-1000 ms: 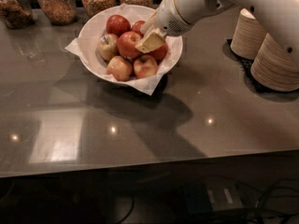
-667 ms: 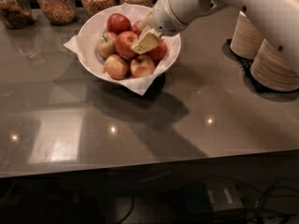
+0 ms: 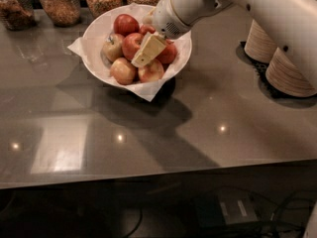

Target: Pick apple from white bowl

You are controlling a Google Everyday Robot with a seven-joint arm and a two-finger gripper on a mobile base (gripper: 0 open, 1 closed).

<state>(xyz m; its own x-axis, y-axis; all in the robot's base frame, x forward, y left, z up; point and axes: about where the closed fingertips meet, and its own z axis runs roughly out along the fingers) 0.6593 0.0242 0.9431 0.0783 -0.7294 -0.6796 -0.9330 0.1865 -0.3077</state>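
Note:
The white bowl (image 3: 97, 29), lined with crinkled white paper, stands on the dark table at the back left of centre. It holds several red and yellow-red apples. My gripper (image 3: 146, 52) reaches in from the upper right on the white arm (image 3: 257, 9). Its cream tip lies among the apples, against a red apple (image 3: 130, 44) in the middle of the pile and next to another apple (image 3: 168, 54). None of the apples is lifted out of the bowl.
Several glass jars of grain (image 3: 60, 4) stand in a row behind the bowl. Two stacks of beige disposable bowls (image 3: 292, 68) stand on a black mat at the right edge. The table's front edge (image 3: 148, 180) runs across the lower part of the view, with cables below.
My gripper has edged a little to the left over the bowl, further in among the apples. The bowl and the apples have shifted slightly to the left.

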